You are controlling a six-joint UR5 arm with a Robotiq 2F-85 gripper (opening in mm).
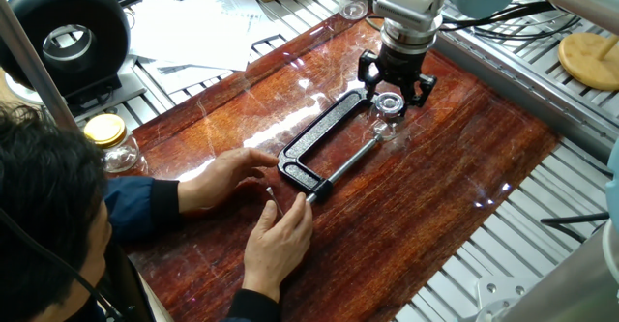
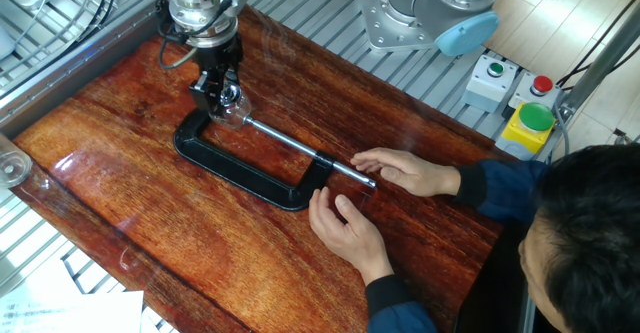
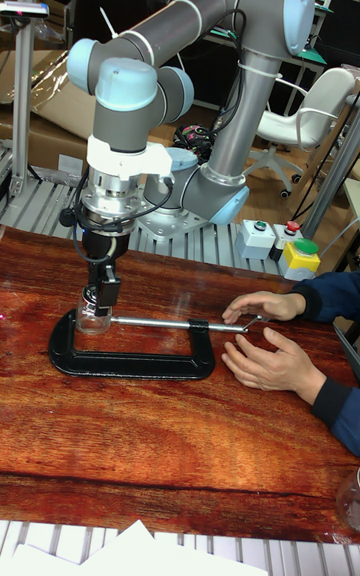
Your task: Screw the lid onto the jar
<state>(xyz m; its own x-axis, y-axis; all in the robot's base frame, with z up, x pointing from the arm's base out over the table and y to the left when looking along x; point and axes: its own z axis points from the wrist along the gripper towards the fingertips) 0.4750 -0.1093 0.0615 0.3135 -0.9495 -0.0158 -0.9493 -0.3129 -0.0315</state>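
The small clear jar (image 1: 385, 124) stands on the table, pinched in the jaw end of a black C-clamp (image 1: 319, 143). The silvery lid (image 1: 390, 101) sits on the jar's mouth. My gripper (image 1: 395, 92) comes straight down over it, with its black fingers (image 1: 423, 88) on either side of the lid and open. In the other fixed view the gripper (image 2: 217, 85) covers part of the jar (image 2: 234, 110). The tall fixed view shows the gripper (image 3: 99, 298) upright above the jar (image 3: 92, 322).
A person has one hand at the clamp's screw handle (image 2: 352, 170) and the other by the frame at the near end. A glass jar with a yellow lid (image 1: 108, 140) stands at the table's left edge. Papers and a black reel lie beyond the board. A button box (image 2: 525, 123) sits at the side.
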